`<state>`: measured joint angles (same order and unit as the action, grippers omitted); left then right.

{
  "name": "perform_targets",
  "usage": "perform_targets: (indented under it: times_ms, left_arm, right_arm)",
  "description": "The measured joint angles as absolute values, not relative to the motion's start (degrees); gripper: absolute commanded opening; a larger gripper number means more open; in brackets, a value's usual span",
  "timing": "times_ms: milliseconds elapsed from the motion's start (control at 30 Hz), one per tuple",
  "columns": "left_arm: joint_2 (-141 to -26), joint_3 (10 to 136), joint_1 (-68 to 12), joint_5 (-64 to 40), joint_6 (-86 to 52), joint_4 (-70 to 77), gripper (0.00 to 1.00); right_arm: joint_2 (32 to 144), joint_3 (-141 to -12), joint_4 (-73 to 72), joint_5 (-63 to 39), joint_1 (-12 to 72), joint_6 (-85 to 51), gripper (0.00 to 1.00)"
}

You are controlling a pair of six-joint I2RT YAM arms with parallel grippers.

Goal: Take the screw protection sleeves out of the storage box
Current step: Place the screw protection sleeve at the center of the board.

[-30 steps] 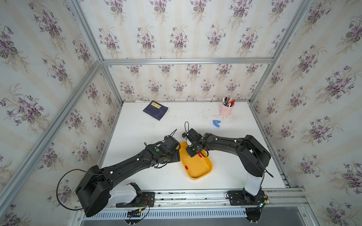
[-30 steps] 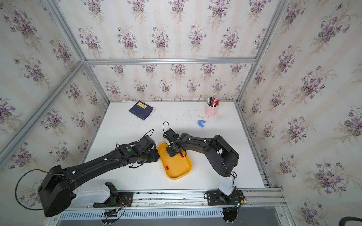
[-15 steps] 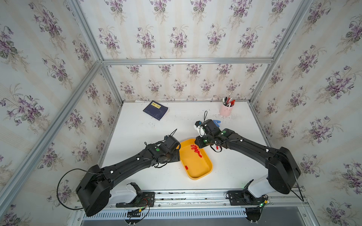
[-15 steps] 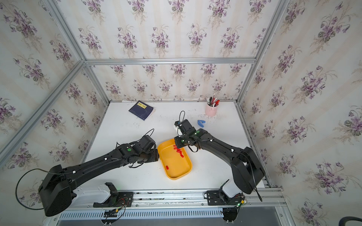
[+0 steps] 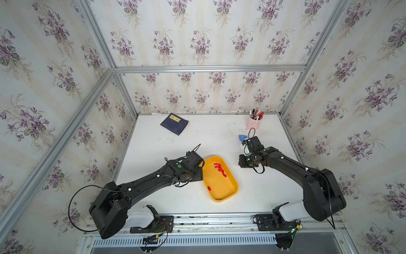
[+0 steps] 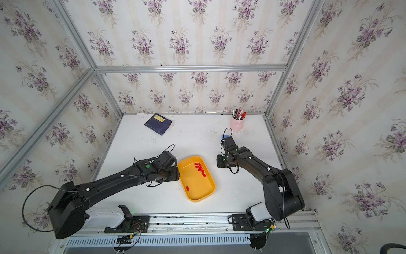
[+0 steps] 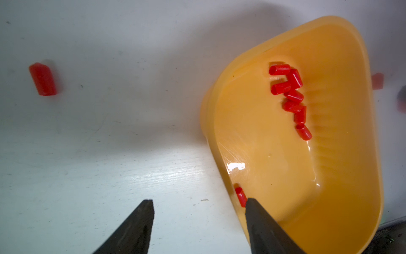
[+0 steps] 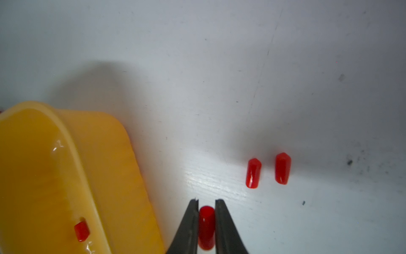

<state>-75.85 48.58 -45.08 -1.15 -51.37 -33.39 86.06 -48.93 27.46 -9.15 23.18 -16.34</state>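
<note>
Floral-papered walls enclose one white table (image 5: 197, 140) and two black arms (image 5: 149, 184). Left tool (image 7: 199, 201) gapes wide and empty astride the rim of one yellow storage box (image 5: 222, 191); right tool (image 8: 207, 200) is nearly closed, pinching one of the red screw protection sleeves (image 8: 206, 226). One navy notebook (image 5: 174, 123) bears an unreadable yellow label (image 5: 175, 119). One pink cup (image 5: 252, 124) holds pens (image 5: 256, 114). Eight sleeves lie in the box, three on the table.

Right gripper (image 8: 207, 201) tips were hidden under its wrist in both top views. Held sleeve (image 8: 206, 226) and storage box (image 8: 105, 176) ran off the frame edge. Far sleeve (image 7: 377, 81) was blurred. Blue thing (image 5: 241, 138) was half covered.
</note>
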Motion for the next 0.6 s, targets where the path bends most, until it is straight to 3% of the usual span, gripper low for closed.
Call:
perform_targets:
  times_ms: [600]
  left_arm:
    - [-76.47,48.84,-45.08,-1.23,-50.94,-34.57,0.71]
  right_arm:
    - [93.82,-49.47,22.17,-8.34,22.81,-16.32,0.2]
